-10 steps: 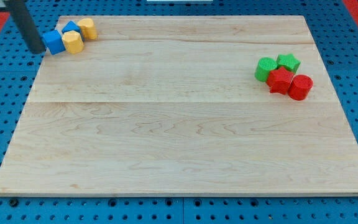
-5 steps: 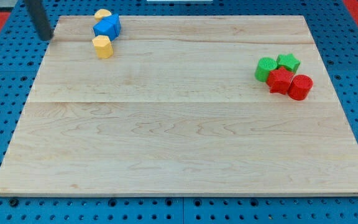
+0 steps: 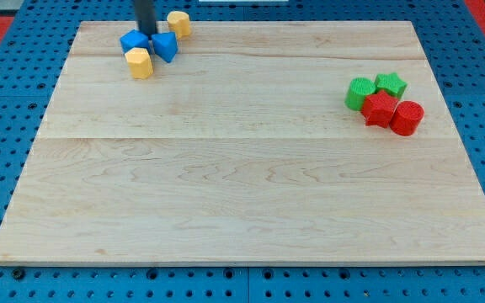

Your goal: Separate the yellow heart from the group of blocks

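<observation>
My tip (image 3: pixel 146 34) is at the view's top left, between two blue blocks: a blue cube-like block (image 3: pixel 132 41) on its left and a blue wedge-like block (image 3: pixel 166 46) on its right. It seems to touch both. A rounded yellow block (image 3: pixel 178 23), possibly the heart, lies just up and right of the wedge, a small gap from the rod. A yellow pentagon-like block (image 3: pixel 140 62) lies just below the blue cube-like block, touching it.
At the view's right, a round green block (image 3: pixel 360 92), a green star (image 3: pixel 391 83) and two red blocks (image 3: pixel 380 109) (image 3: pixel 407 118) sit tightly together. The wooden board (image 3: pixel 251 194) has its top edge close behind my tip.
My tip has moved right from off the board's left edge to between the blue blocks. The blue blocks have spread apart, and the rounded yellow block has shifted right.
</observation>
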`<act>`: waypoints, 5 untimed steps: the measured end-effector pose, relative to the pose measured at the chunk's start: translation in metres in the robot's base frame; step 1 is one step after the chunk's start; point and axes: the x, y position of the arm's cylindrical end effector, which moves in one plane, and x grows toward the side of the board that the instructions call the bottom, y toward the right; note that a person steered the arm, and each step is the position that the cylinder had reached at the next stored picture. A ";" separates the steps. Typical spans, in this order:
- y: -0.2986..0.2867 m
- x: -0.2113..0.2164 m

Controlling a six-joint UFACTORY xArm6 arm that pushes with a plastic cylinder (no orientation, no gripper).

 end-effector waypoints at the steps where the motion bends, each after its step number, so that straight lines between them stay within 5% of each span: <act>1: -0.008 -0.026; 2: 0.011 -0.027; 4: 0.231 0.019; 5: 0.205 0.008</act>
